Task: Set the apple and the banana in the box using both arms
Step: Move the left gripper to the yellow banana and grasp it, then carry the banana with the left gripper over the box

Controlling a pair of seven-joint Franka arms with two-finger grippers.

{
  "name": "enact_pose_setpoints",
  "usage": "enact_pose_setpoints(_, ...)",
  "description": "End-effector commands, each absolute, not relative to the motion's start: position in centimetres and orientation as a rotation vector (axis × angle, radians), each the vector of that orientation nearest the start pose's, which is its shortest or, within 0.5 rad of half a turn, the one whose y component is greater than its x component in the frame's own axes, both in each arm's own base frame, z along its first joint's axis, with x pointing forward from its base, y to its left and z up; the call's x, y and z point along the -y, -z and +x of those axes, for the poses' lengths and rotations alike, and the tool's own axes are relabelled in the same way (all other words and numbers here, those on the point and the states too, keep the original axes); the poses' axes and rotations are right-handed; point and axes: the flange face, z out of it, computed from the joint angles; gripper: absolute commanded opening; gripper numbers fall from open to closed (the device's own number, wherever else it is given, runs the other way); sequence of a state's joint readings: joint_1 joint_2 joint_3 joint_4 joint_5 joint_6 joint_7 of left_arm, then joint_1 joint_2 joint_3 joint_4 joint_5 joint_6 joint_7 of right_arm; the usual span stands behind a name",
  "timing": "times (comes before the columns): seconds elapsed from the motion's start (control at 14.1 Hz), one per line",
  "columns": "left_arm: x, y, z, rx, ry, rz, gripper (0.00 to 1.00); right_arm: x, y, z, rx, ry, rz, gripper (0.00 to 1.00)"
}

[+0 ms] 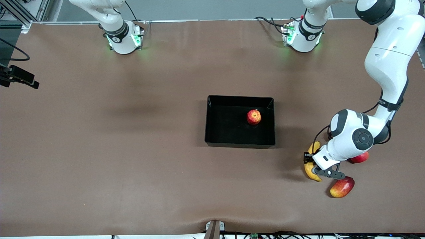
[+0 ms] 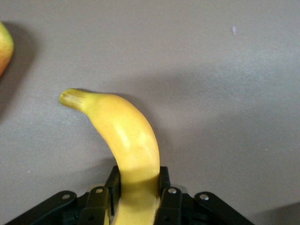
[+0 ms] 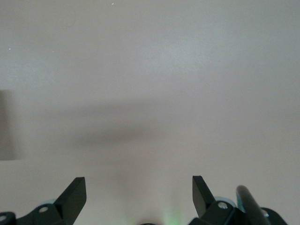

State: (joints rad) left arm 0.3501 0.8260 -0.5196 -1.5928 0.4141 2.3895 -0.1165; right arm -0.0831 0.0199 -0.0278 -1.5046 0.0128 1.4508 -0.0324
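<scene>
The apple (image 1: 253, 117), red with yellow streaks, sits inside the black box (image 1: 212, 132) mid-table, toward the box's left-arm end. The yellow banana (image 1: 312, 167) lies on the table at the left arm's end, nearer the front camera than the box. My left gripper (image 1: 309, 162) is down on it. In the left wrist view, the gripper (image 2: 139, 180) is shut on the banana (image 2: 126, 136) with a finger pressed on each side, and the stem end points away. My right gripper (image 3: 139, 187) hangs open over bare table with nothing between its fingers. It shows at the left edge of the front view.
An oblong red-yellow fruit (image 1: 342, 187) lies just beside the banana, nearer the front camera. A round pinkish-red fruit (image 1: 359, 157) is half hidden under the left arm's wrist. My black right gripper (image 1: 18, 78) juts in at the right arm's end of the table.
</scene>
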Motion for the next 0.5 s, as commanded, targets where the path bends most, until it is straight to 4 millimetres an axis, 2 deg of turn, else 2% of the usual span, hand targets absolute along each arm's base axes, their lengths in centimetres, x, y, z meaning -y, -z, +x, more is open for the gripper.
enact_pose_setpoints(0.0, 9.2, -25.5, 69.6, -0.281, 0.13, -3.138, 0.0, 5.6, -64.1, 53.9, -0.097, -0.095, -3.14, 1.0)
enact_pose_setpoints(0.21, 15.5, -33.6, 67.1, -0.365, 0.079, -3.056, 0.0, 5.2, -64.3, 54.1, -0.085, -0.075, -3.141, 1.0)
enact_pose_setpoints(0.28, 17.3, -35.2, 66.1, -0.362, 0.056, -3.046, 0.0, 5.2, -64.3, 54.1, -0.085, -0.075, -3.139, 1.0)
enact_pose_setpoints(0.42, 22.2, -36.9, 64.0, -0.31, 0.037, -3.072, 0.0, 5.3, -64.3, 54.1, -0.087, -0.075, -3.138, 1.0)
